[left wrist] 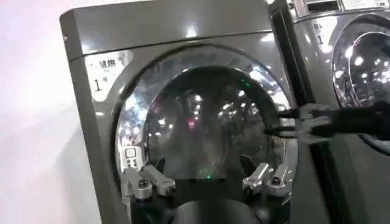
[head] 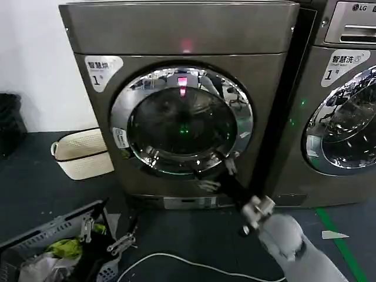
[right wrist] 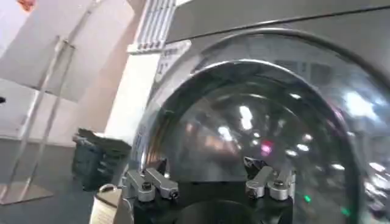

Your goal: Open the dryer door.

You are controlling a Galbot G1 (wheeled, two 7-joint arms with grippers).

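The dryer (head: 176, 35) is a dark grey-bronze front-loader with a small red light. Its dryer door (head: 182, 120), chrome-rimmed with dark glass, sits flush and shut. My right gripper (head: 218, 174) is open at the door's lower right rim. In the right wrist view its open fingers (right wrist: 207, 173) frame the dark glass of the dryer door (right wrist: 256, 134) close ahead. The left wrist view shows the right gripper (left wrist: 277, 122) beside the right rim of the dryer door (left wrist: 207, 115). My left gripper (head: 104, 234) hangs low at the left, open (left wrist: 207, 173), facing the dryer from farther back.
A second chrome-doored machine with an LG logo (head: 346, 106) stands right beside the dryer. A cream laundry basket (head: 82, 153) sits on the floor left of the dryer. A dark crate of clothes (head: 35, 252) and a white cable (head: 176, 261) lie in front.
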